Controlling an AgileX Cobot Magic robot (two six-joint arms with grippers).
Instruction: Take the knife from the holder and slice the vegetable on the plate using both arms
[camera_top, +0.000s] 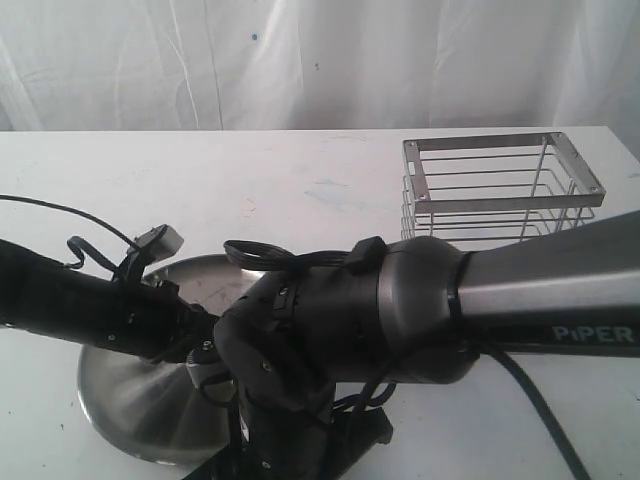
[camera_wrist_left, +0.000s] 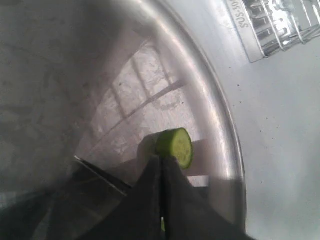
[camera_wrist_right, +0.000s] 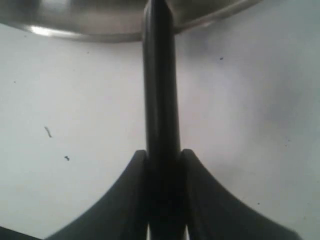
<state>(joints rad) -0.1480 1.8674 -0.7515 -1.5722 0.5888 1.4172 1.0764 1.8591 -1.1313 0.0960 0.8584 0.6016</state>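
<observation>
In the left wrist view my left gripper (camera_wrist_left: 162, 159) is shut on the vegetable (camera_wrist_left: 179, 146), a small green cucumber chunk whose pale cut face shows at the fingertips. It sits low over the steel plate (camera_wrist_left: 214, 107), near the rim. My right gripper (camera_wrist_right: 161, 154) is shut on the black knife (camera_wrist_right: 160, 90), which points toward the plate's edge (camera_wrist_right: 100, 22) above the white table. A dark slanted edge beside the left fingers may be the blade. In the exterior view the arms hide both grippers and the vegetable; the plate (camera_top: 125, 405) shows at lower left.
The wire holder (camera_top: 500, 185) stands at the back right of the table, also seen as the holder (camera_wrist_left: 272, 25) in the left wrist view. The right arm's grey PIPER sleeve (camera_top: 560, 290) crosses in front of it. White curtain behind.
</observation>
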